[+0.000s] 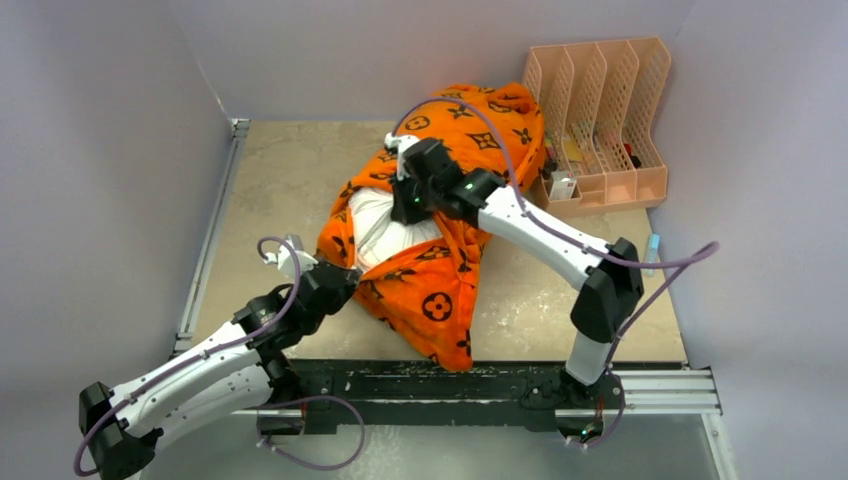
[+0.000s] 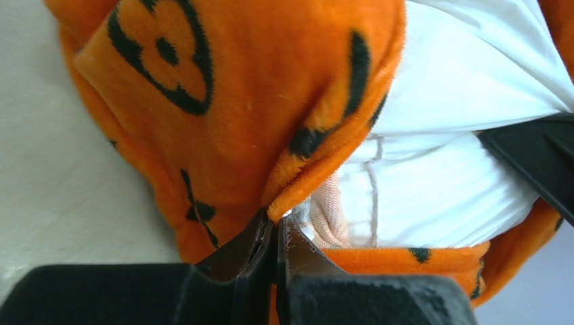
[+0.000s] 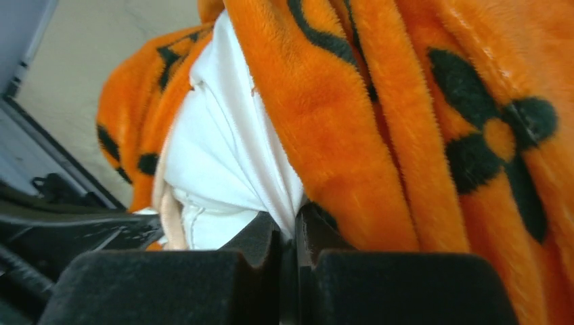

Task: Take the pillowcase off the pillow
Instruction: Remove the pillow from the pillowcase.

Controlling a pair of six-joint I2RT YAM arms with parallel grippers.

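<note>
The orange pillowcase (image 1: 440,270) with black motifs lies bunched in the middle of the table, its open end toward the arms. The white pillow (image 1: 385,228) bulges out of that opening. My left gripper (image 1: 345,278) is shut on the pillowcase's hem; in the left wrist view the orange edge (image 2: 318,176) runs into its fingertips (image 2: 276,227), with the pillow (image 2: 447,176) beside it. My right gripper (image 1: 408,200) is shut on a fold of white pillow fabric (image 3: 230,156); the pillowcase (image 3: 379,135) drapes over its right finger, gripper (image 3: 292,223).
A peach file organiser (image 1: 600,110) with small items stands at the back right. Grey walls enclose the table on three sides. A metal rail (image 1: 640,385) runs along the near edge. A small light object (image 1: 652,245) lies at the right.
</note>
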